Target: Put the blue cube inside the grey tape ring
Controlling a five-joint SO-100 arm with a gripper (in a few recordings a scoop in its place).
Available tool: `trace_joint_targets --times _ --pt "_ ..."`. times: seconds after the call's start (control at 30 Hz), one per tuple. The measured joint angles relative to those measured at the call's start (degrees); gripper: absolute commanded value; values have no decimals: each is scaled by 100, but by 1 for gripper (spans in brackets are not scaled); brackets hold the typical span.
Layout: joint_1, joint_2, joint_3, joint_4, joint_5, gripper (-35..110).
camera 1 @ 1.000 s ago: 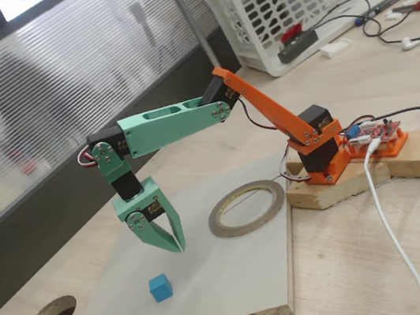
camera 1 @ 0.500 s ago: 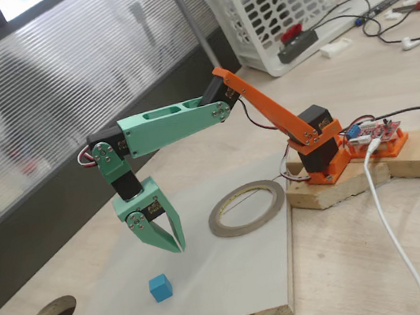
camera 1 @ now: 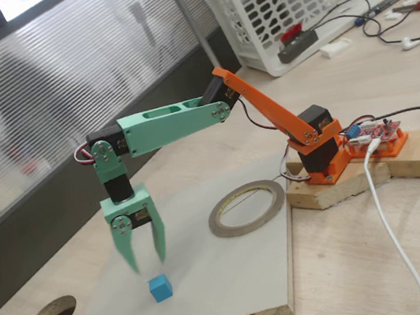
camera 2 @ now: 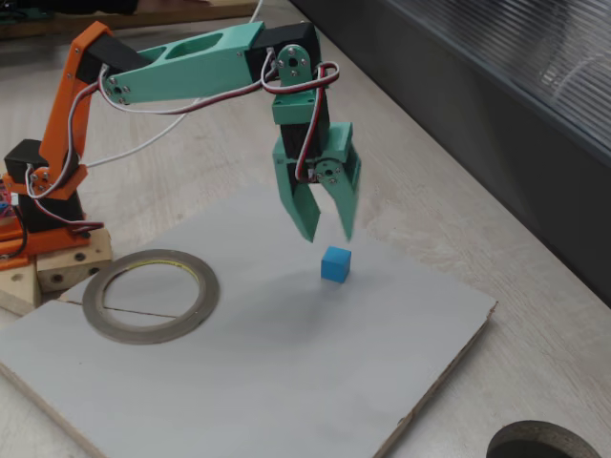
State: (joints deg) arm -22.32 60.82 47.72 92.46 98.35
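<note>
Gripper (camera 1: 145,262): fingers spread, pointing down, empty, poised just above the blue cube (camera 1: 160,287) (approach step). Cube: on the grey board (camera 1: 238,281), well apart from the tape ring (camera 1: 247,207). Next: descend astride cube, close.

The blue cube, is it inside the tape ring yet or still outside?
Outside. The blue cube sits on the grey board, well apart from the grey tape ring, just below the gripper and its open jaws.

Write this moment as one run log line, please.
gripper: open, above blue cube | cube: on board, untouched | grey tape ring: empty
</note>
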Motion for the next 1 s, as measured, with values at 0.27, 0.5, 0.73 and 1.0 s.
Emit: trace_joint_targets --times 0.27,0.5,0.73,1.0 --pt "0 0 0 -79 0 71" --pt "0 0 0 -70 -9 72" --pt "0 0 0 -70 -9 72" --pt "0 0 483 431 -343 83"
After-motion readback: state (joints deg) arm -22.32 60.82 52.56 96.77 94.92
